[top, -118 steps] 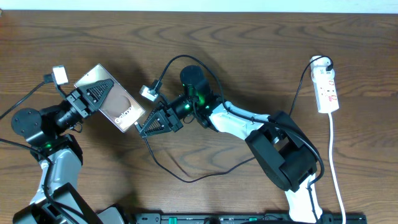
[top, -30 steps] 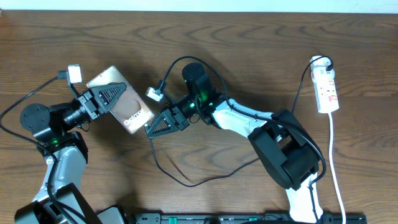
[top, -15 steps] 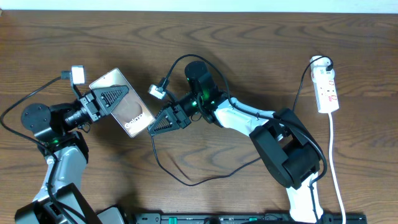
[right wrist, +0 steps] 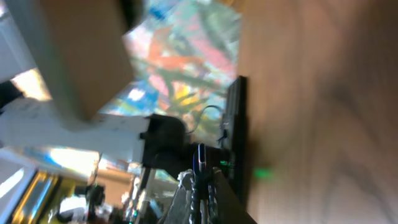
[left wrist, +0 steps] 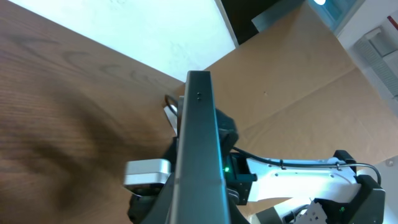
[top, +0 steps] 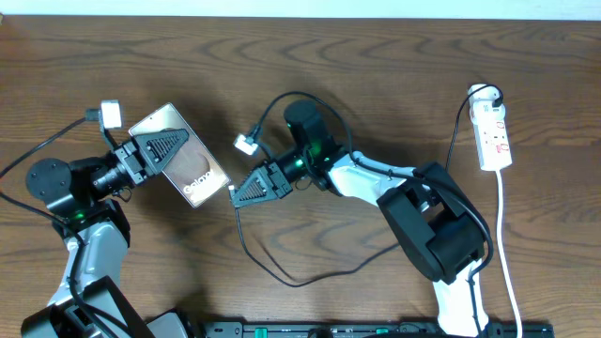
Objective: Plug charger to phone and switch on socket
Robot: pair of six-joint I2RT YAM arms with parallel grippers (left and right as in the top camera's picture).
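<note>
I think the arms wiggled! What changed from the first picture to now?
The left gripper carried the phone a little toward the socket side, and the right gripper, shut on the charger, shifted the same way. Both grips held; the socket stayed put.

Overhead view. The phone, in the left tool, lies over the desk's left half. The right tool is just beside its right corner. The charger loops in front. The socket lies far right, well apart.
</note>
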